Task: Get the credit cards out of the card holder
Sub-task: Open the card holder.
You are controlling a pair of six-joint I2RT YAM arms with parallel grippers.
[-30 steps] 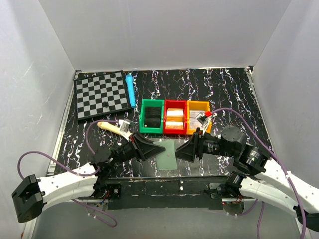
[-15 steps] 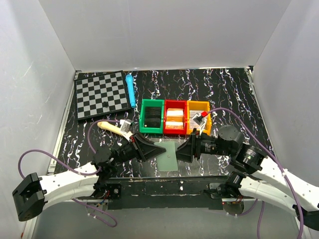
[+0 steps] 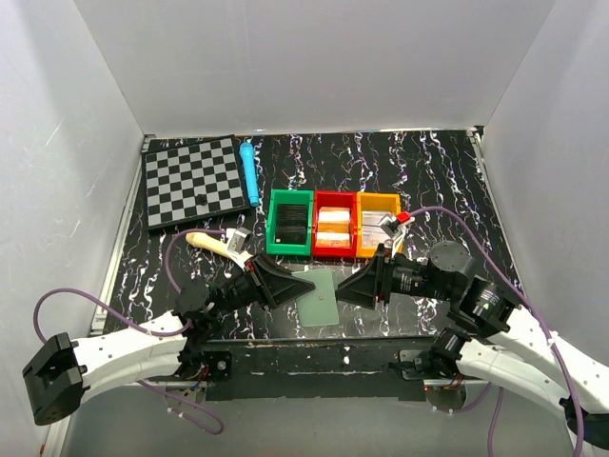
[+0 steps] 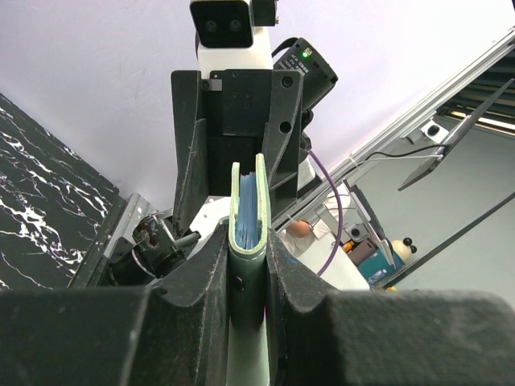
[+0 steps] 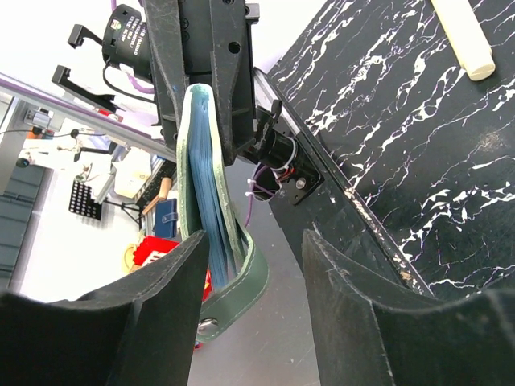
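Note:
The card holder [image 3: 320,297] is a flat grey-green wallet held off the table near its front edge. My left gripper [image 3: 291,287] is shut on its left edge. In the left wrist view the holder [image 4: 248,211] stands edge-on between the jaws, with blue inner layers showing; the left gripper [image 4: 248,259] clamps it. My right gripper [image 3: 350,288] is open at the holder's right edge. In the right wrist view the holder [image 5: 203,161] and its snap tab [image 5: 238,291] hang by the left finger [image 5: 153,322] of the right gripper [image 5: 256,269]. No separate card shows.
Green [image 3: 274,225], red [image 3: 335,253] and orange [image 3: 399,231] bins stand in a row behind the grippers, holding flat items. A chessboard [image 3: 192,181] and a blue pen [image 3: 249,173] lie at the back left. A cream stick [image 3: 211,243] lies by the left arm.
The right gripper edged in toward the holder, then drew back slightly to the right. The left gripper and the holder have stayed put.

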